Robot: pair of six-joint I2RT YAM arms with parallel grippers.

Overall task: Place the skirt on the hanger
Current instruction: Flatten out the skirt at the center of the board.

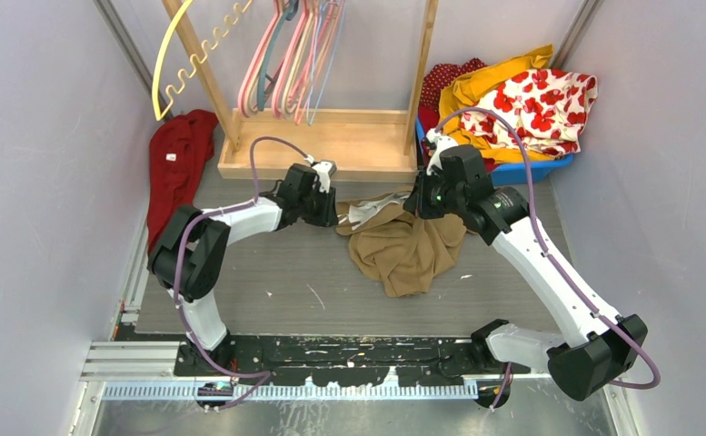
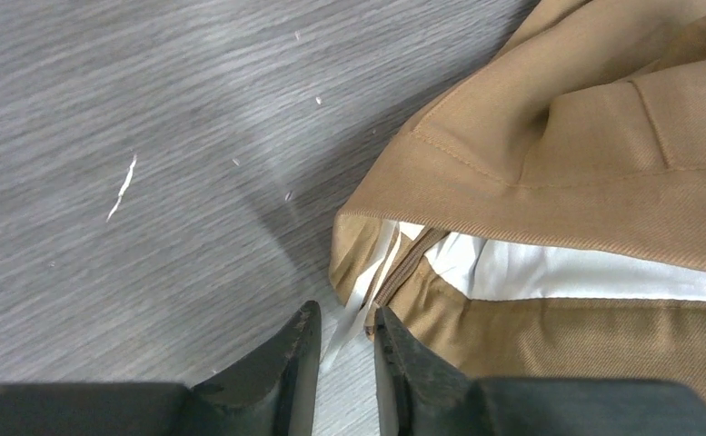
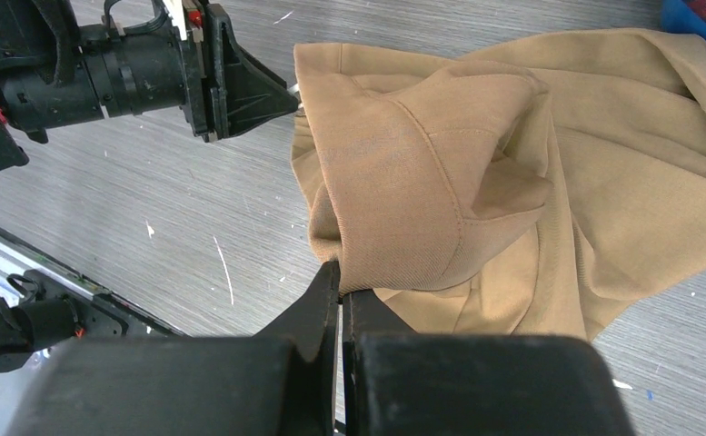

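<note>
Skirt (image 1: 408,250) crumpled mid-counter (image 1: 267,282), toward the far edge by the wooden rack (image 1: 331,145). Right jaws clamped on a skirt fold. Left jaws narrowly apart, white waistband ribbon (image 2: 358,300) lying between them.

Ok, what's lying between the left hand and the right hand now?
Only the skirt: its bunched waistband, white lining showing, fills the stretch from the left hand to the right hand. The top view shows it.
</note>
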